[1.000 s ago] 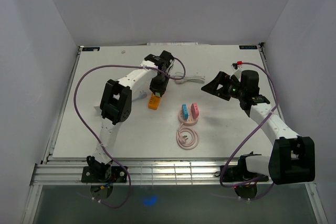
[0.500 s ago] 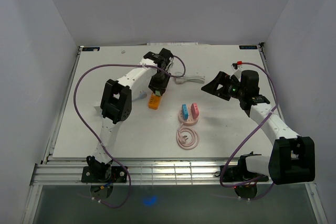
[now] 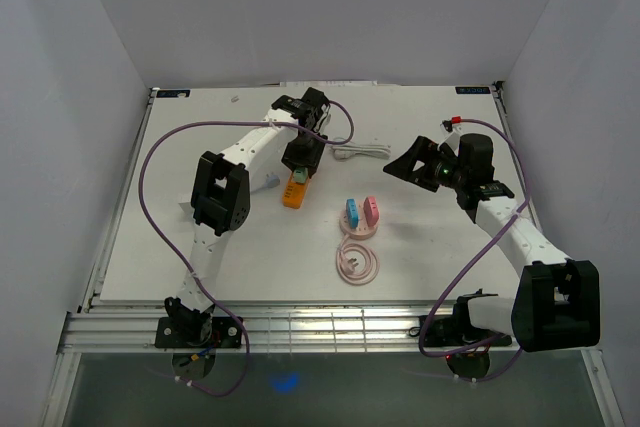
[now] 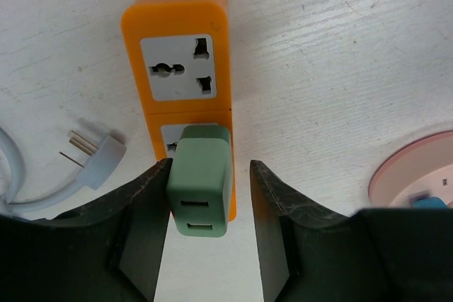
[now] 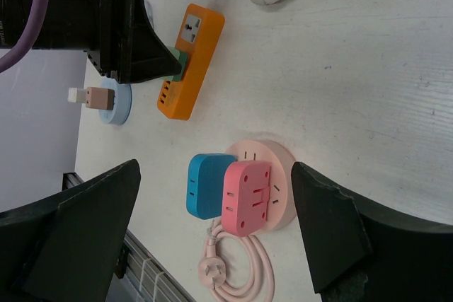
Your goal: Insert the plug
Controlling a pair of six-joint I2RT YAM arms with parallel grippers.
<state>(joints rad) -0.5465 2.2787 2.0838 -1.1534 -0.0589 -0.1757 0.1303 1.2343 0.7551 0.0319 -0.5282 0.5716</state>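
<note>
An orange power strip [image 4: 177, 54] lies on the white table, seen from above as [image 3: 293, 194]. A green plug [image 4: 200, 178] stands in the strip's near socket; the far socket is bare. My left gripper [image 4: 210, 167] straddles the plug and is open: one finger rests against the plug's side, the other stands apart with table showing in the gap. From overhead this gripper [image 3: 300, 162] hangs directly over the plug [image 3: 299, 176]. My right gripper [image 3: 405, 165] hovers wide open at the right, holding nothing, and the right wrist view looks between its fingers [image 5: 106, 217].
A round pink socket base [image 3: 361, 229] carries a blue adapter [image 5: 205, 185] and a pink adapter [image 5: 248, 196], with its coiled pink cable [image 3: 357, 262] in front. A white cable bundle [image 3: 365, 152] lies behind. A grey-white plug [image 4: 99, 157] and a light-blue disc [image 5: 110, 100] lie beside the strip.
My left gripper's jaws have parted from the green plug, which stays standing in the orange strip. The right arm has not moved.
</note>
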